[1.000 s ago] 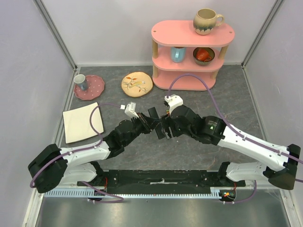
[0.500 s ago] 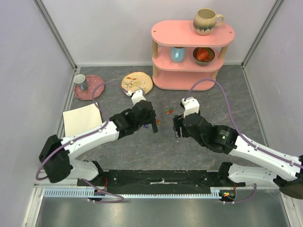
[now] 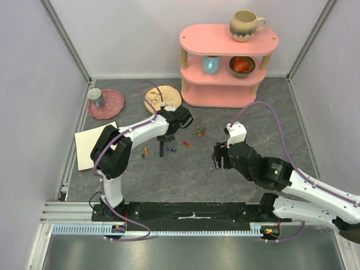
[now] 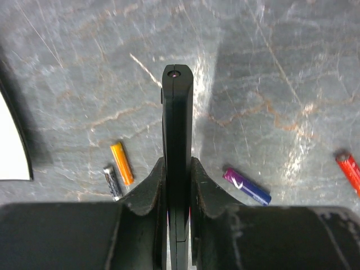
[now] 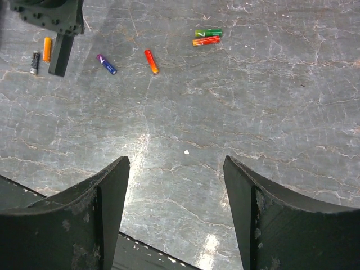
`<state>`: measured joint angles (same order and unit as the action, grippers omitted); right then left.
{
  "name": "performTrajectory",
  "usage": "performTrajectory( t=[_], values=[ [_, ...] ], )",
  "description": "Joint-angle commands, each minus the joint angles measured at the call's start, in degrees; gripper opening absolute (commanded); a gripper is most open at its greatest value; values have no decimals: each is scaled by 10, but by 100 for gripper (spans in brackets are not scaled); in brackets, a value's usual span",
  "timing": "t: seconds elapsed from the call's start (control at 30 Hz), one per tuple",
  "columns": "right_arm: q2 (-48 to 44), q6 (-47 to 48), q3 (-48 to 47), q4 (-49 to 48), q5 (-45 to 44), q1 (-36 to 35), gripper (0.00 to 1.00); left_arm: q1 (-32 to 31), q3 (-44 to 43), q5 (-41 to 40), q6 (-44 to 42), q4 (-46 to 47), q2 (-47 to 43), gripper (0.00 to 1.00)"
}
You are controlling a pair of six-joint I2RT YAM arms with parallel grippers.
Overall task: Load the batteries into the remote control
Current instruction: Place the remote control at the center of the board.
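Starting nearest the arm bases, your right gripper (image 5: 177,185) hangs with its jaws wide apart and nothing between them, well to the right of the remote control (image 4: 177,129) and nearer to you than it. The remote control is clamped on edge in your left gripper (image 4: 177,169). The pads pinch its broad faces near one end while the rest points down at the grey table (image 3: 236,112); whether the tip touches the table you cannot tell. Treat it as light, stiff matte plastic that will not bend. Gripped so near one end it may pivot between the pads, so push against it gently. Just left of the remote lie an orange battery (image 4: 122,163) and a dark silver-capped battery (image 4: 112,181), side by side. Just right of it lies a purple-blue battery (image 4: 247,185), with a red battery (image 5: 151,61) farther right. Beyond the remote, to the right, a green battery (image 5: 208,32) and an orange-red battery (image 5: 206,40) lie together. Expect each cell to be hard, smooth and ready to roll, so take it across the barrel at mid-length.
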<state>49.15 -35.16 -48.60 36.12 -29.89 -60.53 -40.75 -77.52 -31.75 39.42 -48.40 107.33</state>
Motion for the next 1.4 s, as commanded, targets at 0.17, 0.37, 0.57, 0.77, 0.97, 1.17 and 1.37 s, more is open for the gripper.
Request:
performTrajectory(
  t=[0.17,0.37,0.57,0.77,0.97,1.17,1.37],
  values=[
    [-42,-6,33,-40,-2,0,75,22,-115,-64,-61,-91,105,2],
    [-50,6,25,-40,-1,0,75,25,-92,-56,-58,-75,132,2],
    [-53,6,23,-38,0,0,75,26,-74,-8,-78,-42,133,8],
    [-55,-1,31,-38,-3,0,76,25,-22,48,-91,25,104,22],
    [-49,-5,30,-35,-6,0,76,23,12,77,-93,62,83,40],
    [-50,-16,32,-31,-4,0,76,18,14,93,-97,72,61,55],
    [-50,-21,30,-25,-5,0,76,9,-15,101,-109,56,-16,72]
  ],
)
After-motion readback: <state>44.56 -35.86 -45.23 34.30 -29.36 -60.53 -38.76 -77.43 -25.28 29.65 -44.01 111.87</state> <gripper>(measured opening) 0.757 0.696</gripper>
